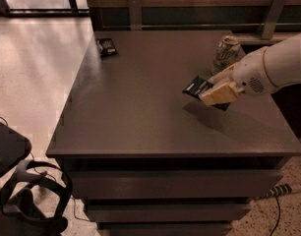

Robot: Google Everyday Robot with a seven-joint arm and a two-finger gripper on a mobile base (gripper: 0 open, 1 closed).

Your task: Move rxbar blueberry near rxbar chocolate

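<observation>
No legible txt or labels.

The white, rounded arm (281, 63) reaches in from the right edge, angled down and leftward over the dark desk (140, 107). Its cream two-finger hand (206, 90) hangs above the surface, fingers (222, 93) clamped on the flat navy-blue rxbar blueberry (194, 86).

Hand (210, 90), over table (140, 107) right side, hides half of rxbar blueberry (195, 87); arm (283, 60) cut at right edge.
</observation>
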